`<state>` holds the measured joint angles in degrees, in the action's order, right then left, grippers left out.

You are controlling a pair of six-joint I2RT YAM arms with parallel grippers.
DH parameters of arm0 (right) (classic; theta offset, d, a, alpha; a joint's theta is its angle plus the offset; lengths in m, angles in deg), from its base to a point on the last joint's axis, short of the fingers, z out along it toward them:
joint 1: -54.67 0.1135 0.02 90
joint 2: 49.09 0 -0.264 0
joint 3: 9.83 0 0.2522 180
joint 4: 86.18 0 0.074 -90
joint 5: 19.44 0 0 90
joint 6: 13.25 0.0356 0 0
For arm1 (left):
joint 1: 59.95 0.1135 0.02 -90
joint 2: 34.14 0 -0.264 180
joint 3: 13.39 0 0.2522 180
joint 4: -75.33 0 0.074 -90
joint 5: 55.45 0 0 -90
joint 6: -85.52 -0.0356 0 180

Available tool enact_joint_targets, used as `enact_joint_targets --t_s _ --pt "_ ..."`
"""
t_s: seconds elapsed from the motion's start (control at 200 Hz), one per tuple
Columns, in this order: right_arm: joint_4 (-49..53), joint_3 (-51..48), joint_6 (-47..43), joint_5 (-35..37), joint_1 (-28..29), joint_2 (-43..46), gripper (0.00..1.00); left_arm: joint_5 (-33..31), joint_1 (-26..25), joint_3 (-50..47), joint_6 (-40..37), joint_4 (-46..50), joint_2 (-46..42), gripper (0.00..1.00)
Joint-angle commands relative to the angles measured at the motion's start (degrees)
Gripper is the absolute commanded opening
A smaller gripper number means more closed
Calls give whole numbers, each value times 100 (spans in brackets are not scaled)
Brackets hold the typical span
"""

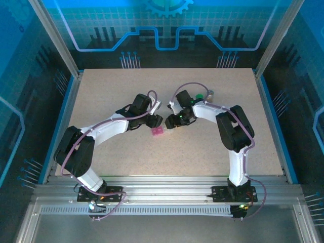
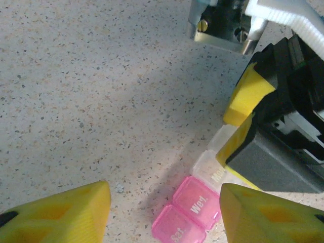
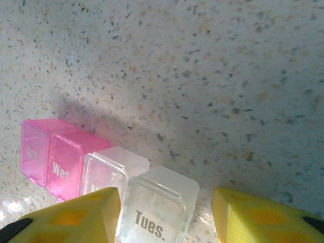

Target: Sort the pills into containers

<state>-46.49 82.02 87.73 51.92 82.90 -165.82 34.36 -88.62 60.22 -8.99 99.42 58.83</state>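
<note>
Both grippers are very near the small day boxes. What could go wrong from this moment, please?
1. The right gripper stands open around the clear Tues. box, and one side of the box seems to touch one finger. Closing may push it askew or drag the next clear box along.
2. The left gripper, also open, hovers by the pink boxes, close to the right one. The two might collide.

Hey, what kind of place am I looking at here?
Probably a robotics lab test cell: a left arm and a right arm bolted to an aluminium rail, and a speckled table fenced by metal posts and blue printed panels.
</note>
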Motion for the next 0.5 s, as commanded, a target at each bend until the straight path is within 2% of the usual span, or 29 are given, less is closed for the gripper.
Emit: enact_joint_targets --t_s 0.0,0.145,0.235,0.33,0.495 --pt "343 -144 15 21 113 -143 52 -88 -23 -53 -155 -83 -216 60" --pt "510 -3 19 221 128 -87 46 -70 -21 -48 -217 -49 -252 60" --pt "620 82 -94 333 121 -183 39 34 -21 -6 -586 25 -211 61" --pt "691 149 -188 347 94 -326 34 552 26 94 -1343 141 -88 64" --pt "667 199 -198 297 35 -343 33 1188 28 178 -2096 262 -80 65"
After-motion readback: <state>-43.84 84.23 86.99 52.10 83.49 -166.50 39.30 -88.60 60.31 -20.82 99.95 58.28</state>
